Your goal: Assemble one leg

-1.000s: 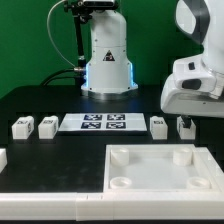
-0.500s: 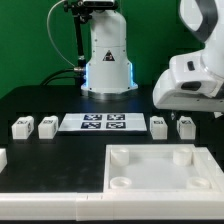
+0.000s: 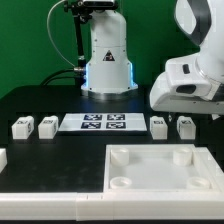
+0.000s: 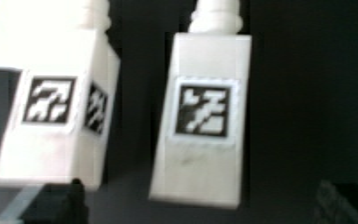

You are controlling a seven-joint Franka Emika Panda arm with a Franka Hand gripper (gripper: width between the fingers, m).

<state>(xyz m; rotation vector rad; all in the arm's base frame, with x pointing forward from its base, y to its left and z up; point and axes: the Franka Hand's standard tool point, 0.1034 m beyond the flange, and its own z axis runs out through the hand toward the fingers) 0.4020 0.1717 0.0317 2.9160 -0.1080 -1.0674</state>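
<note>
Gripper (image 4: pixel 197 207) hovered, jaws apart, over the leg (image 4: pixel 202 112) lying on the counter (image 3: pixel 30 105) beside a twin (image 4: pixel 60 110); light, stiff, smooth plastic, it would probably take a firm pinch across its long flat sides.

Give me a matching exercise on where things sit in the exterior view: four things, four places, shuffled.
Things:
1. marker board
2. big panel
3. gripper
4. leftmost leg

Places:
A. above the right-hand legs
B. nearest the camera
C. end of the row, on the exterior view's left
D. middle of the row, legs on both sides

Pairs: 1-D, 2-B, 3-A, 4-C
</note>
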